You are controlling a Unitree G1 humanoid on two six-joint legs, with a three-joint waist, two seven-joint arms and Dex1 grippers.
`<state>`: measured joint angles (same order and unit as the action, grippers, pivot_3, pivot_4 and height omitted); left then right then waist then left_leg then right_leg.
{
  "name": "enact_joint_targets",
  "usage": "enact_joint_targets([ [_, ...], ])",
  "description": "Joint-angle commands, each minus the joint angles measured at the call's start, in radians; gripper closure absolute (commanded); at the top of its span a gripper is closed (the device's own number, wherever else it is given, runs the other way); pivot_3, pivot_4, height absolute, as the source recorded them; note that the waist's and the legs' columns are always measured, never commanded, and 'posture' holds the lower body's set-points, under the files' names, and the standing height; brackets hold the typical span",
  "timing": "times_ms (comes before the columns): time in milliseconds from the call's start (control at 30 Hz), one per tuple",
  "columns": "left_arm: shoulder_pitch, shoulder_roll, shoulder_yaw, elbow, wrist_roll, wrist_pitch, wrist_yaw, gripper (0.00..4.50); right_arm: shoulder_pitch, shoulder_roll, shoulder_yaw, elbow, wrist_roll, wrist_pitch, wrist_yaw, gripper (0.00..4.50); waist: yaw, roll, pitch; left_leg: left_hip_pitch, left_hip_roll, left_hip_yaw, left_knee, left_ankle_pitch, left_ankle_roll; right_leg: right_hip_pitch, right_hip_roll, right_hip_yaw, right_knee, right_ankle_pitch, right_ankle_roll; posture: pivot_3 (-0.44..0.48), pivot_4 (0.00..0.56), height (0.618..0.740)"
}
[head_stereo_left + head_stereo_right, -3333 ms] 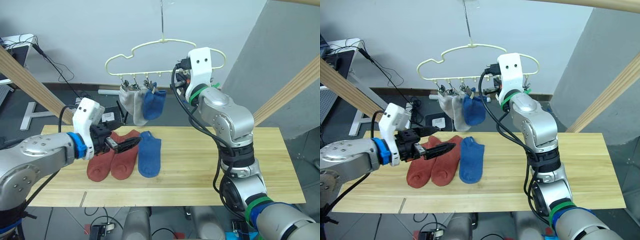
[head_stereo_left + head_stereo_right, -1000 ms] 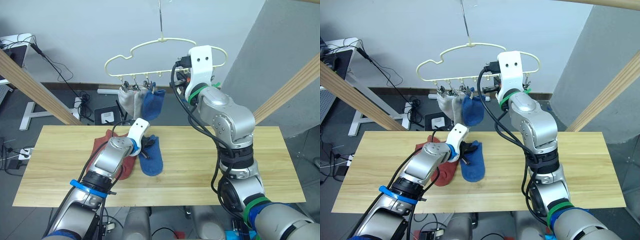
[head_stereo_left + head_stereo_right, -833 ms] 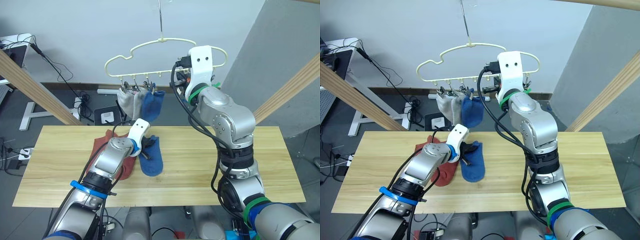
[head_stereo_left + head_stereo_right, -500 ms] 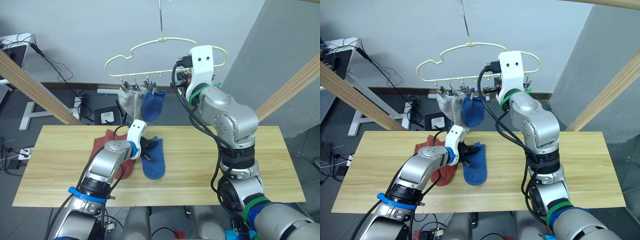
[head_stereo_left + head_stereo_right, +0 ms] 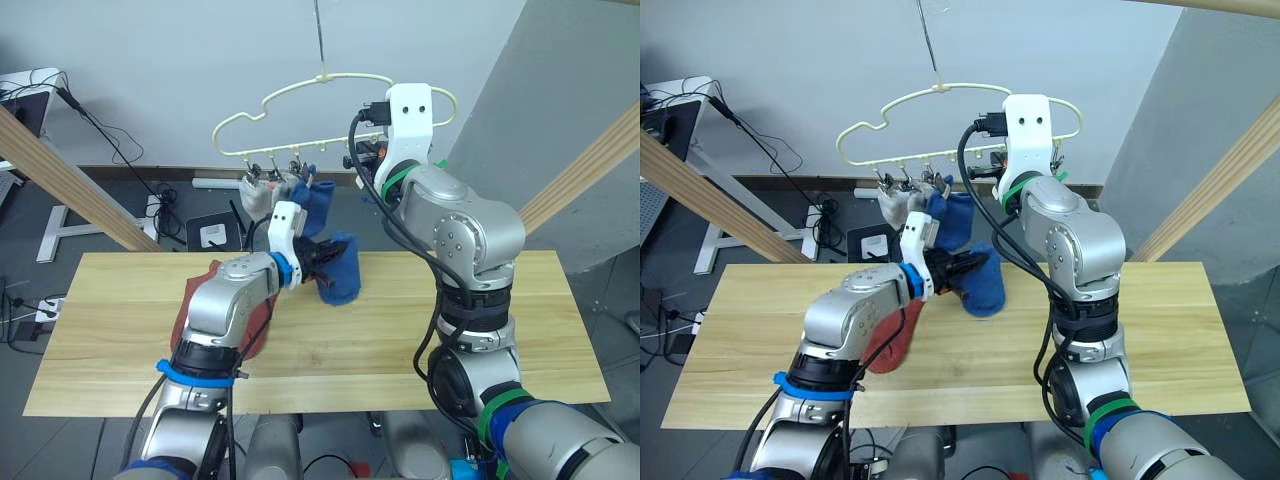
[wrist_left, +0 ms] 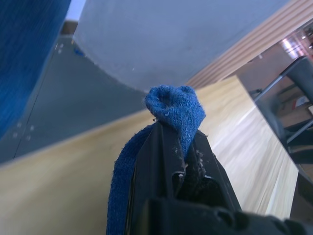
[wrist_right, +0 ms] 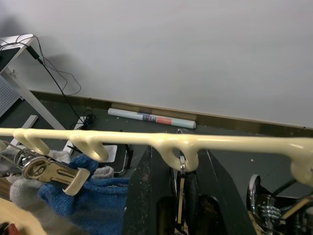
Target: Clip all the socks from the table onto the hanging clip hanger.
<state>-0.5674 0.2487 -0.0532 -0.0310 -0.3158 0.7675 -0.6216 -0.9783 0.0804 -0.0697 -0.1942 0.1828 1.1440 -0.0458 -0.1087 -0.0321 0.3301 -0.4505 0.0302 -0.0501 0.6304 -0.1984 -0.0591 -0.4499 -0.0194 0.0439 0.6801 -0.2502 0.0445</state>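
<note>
Left fingers (image 6: 178, 164) clamp a blue sock (image 5: 338, 268) above the counter (image 5: 520, 310); right fingers (image 7: 178, 196) grip a clip (image 7: 179, 188) on the hanger (image 5: 330, 82).

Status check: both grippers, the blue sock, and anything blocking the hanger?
Left gripper shut on blue sock, lifted off table. Right gripper at a clip on clip hanger. Two rust-red socks left. Nothing blocking.

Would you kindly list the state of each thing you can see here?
Left gripper: shut on blue sock, lifted off the table.
Right gripper: around a clip at the hanger.
Hung blue sock: clipped.
Grey socks: clipped.
Red socks: lying on the table.
</note>
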Motion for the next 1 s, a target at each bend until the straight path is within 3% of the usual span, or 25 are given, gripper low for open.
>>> enact_joint_targets([
  [33,-0.036,-0.022,-0.013,0.022,-0.005,-0.055,-0.002,4.45,-0.029,0.005,-0.009,-0.05,0.015,-0.005,0.0,4.5,-0.001,0.0,0.0,0.0,0.0,0.0,0.0,0.0,0.0,0.0,0.0,0.0,0.0,0.0,0.0,-0.201,0.372,0.74],
  [733,-0.261,-0.09,-0.015,0.277,0.037,-0.225,0.019,4.45,-0.027,0.019,-0.013,-0.043,0.01,-0.008,-0.006,4.5,-0.004,0.0,0.0,-0.001,0.0,0.0,0.0,0.0,0.0,0.0,0.0,0.0,0.0,0.0,0.0,-0.202,0.368,0.74],
  [1000,-0.288,-0.102,0.0,0.284,0.029,-0.231,0.018,4.45,-0.025,0.021,-0.012,-0.039,0.008,-0.017,-0.007,4.5,-0.005,0.0,0.0,-0.001,0.0,0.0,0.0,0.0,0.0,0.0,0.0,0.0,-0.001,0.0,0.0,-0.2,0.365,0.74],
])
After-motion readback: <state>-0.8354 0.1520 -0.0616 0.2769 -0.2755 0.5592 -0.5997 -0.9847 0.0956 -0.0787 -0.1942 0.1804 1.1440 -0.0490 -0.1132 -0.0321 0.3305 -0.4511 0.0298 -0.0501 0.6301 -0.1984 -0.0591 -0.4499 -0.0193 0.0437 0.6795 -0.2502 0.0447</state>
